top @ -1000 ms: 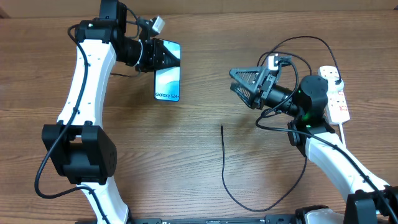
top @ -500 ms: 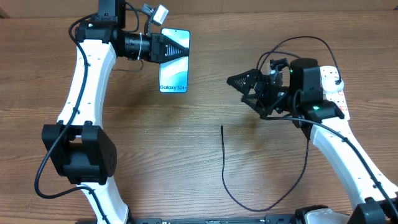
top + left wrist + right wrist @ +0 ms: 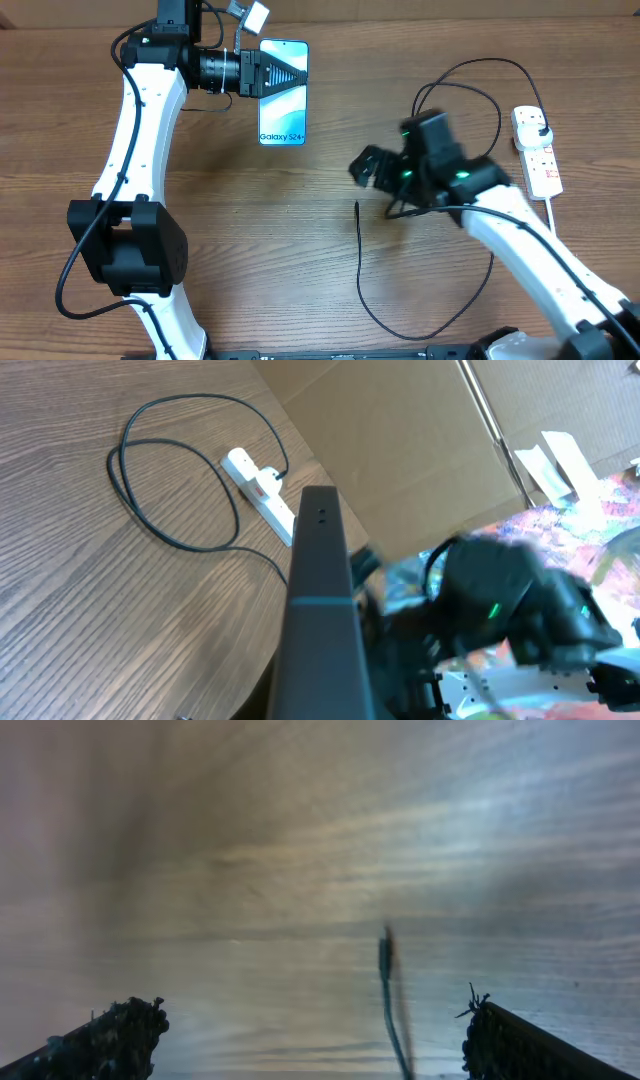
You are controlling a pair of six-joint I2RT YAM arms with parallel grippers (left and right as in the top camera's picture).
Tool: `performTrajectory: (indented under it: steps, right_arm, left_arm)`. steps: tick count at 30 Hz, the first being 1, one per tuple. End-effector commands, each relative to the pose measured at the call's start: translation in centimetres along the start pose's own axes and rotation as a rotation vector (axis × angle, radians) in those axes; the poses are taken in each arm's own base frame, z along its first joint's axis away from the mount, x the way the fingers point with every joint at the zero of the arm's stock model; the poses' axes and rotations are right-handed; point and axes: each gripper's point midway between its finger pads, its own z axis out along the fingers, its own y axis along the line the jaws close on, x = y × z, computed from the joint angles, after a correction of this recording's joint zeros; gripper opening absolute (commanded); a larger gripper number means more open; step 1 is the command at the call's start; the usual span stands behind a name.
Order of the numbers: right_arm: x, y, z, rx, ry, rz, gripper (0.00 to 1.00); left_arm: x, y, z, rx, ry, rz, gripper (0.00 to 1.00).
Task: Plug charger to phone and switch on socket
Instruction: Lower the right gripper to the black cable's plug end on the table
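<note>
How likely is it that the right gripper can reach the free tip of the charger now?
Probably yes: the right gripper is open and close to the charger tip, and nothing lies between them.

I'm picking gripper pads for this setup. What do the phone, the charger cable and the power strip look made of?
Phone: glassy front, judging by the smooth bright screen; dark edges, metal or plastic, cannot tell. Charger cable: thin black flexible sheath, probably rubber or plastic, matte, lying in loose loops. Power strip: smooth white moulded plastic, it seems, with red markings.
</note>
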Motion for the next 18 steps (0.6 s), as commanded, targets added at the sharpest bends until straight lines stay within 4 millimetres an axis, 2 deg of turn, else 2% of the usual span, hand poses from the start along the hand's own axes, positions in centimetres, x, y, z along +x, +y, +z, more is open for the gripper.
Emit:
performTrajectory:
  steps: [1, 6, 15, 18]
  right_arm:
    - [0.7, -0.7, 2.0, 0.13, -0.006, -0.062, 1.0]
    - [2.7, -1.9, 4.9, 0.236, 0.055, -0.093, 1.0]
    - [3.8, -3.9, 8.9, 0.304, 0.132, -0.135, 0.96]
    - [4.0, -4.1, 9.3, 0.31, 0.14, -0.133, 0.88]
  left_arm:
    - [-0.5, -0.5, -0.5, 0.046, -0.02, 0.02, 0.04]
    - [-0.5, -0.5, -0.5, 0.045, -0.02, 0.018, 0.04]
    - [-0.4, -0.2, -0.5, 0.028, -0.017, 0.019, 0.04]
    - [-0.4, -0.1, -0.5, 0.02, -0.015, 0.019, 0.04]
